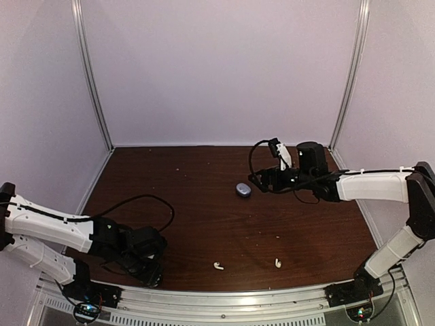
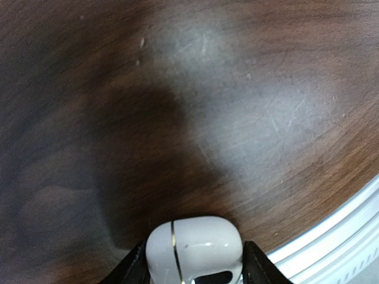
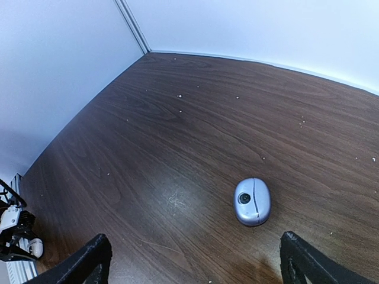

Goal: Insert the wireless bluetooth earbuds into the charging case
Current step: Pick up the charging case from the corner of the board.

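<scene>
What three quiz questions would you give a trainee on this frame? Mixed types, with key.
1. True or false: the right gripper is shut on the grey case.
2. In the top view, how many white earbuds lie loose on the table? A) one B) two C) four
3. Short answer: what sits between the fingers of the left gripper?

Key
1. False. Its jaws stand wide open and the grey case lies on the table ahead of them, untouched.
2. B.
3. The white charging case, with a dark finger against each side.
</scene>
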Robot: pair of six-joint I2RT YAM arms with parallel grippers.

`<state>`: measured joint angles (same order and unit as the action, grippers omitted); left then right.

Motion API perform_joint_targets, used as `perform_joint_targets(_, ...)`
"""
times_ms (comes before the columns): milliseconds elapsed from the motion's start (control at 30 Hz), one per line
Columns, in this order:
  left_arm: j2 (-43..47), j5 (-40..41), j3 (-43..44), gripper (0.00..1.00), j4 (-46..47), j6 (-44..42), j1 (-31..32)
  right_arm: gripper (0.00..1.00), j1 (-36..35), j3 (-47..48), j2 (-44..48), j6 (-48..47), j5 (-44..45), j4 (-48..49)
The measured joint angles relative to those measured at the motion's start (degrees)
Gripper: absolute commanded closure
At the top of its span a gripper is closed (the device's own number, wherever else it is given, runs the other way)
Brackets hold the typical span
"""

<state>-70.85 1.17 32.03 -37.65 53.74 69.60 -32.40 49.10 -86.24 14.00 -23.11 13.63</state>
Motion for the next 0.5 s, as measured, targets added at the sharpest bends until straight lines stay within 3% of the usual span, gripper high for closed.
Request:
perform_joint_targets(300, -5.33, 3.69, 3.41, 0.55, 3.26, -4.42, 0.0, 0.06, 0.0, -2.38, 2.58, 2.75, -2.47, 1.4)
perform_joint_targets(500, -10.12, 7.02, 10.51, 0.58, 4.98, -12.41, 0.0, 0.1, -0.79, -5.68, 2.73, 5.05, -6.12, 2.89)
